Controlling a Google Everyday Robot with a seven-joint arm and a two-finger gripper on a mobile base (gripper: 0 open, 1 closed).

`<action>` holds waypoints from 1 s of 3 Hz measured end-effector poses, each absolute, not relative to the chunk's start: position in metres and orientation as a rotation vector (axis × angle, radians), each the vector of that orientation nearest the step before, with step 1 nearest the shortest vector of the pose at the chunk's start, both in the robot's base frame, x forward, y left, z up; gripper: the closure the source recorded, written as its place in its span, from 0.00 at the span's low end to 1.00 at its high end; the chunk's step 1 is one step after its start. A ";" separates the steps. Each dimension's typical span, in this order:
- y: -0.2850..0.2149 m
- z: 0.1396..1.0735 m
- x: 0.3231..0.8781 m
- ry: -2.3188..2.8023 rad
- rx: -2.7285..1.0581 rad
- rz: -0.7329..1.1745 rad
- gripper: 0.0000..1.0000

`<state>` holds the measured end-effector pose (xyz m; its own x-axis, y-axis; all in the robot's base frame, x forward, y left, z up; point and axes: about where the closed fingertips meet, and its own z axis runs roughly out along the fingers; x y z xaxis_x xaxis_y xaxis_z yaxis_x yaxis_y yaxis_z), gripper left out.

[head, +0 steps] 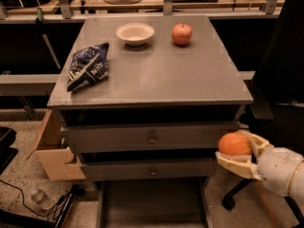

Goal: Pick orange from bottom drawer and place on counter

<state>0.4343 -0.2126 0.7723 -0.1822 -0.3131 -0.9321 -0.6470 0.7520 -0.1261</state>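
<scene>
The orange (234, 144) is held in my gripper (239, 151), whose pale fingers (236, 165) close around it from below and behind. The gripper is at the right of the cabinet, level with the upper knobbed drawer and below the counter's edge. The bottom drawer (152, 204) is pulled open at the bottom of the view, its grey floor bare. The counter (156, 75) is the grey top of the cabinet, above and left of the gripper.
On the counter lie a dark blue chip bag (87, 66) at the left, a white bowl (135, 33) at the back and a reddish apple (182, 33) at the back right. A cardboard box (52, 151) stands left of the cabinet. A dark chair (280, 70) stands at the right.
</scene>
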 end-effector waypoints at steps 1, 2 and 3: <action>-0.225 0.825 0.460 1.777 -0.773 0.329 1.00; -0.226 0.866 0.502 1.745 -0.828 0.341 1.00; -0.213 0.895 0.558 1.687 -0.899 0.392 1.00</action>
<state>0.5576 -0.2129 0.8947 -0.0807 -0.3600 -0.9294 -0.7328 0.6535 -0.1895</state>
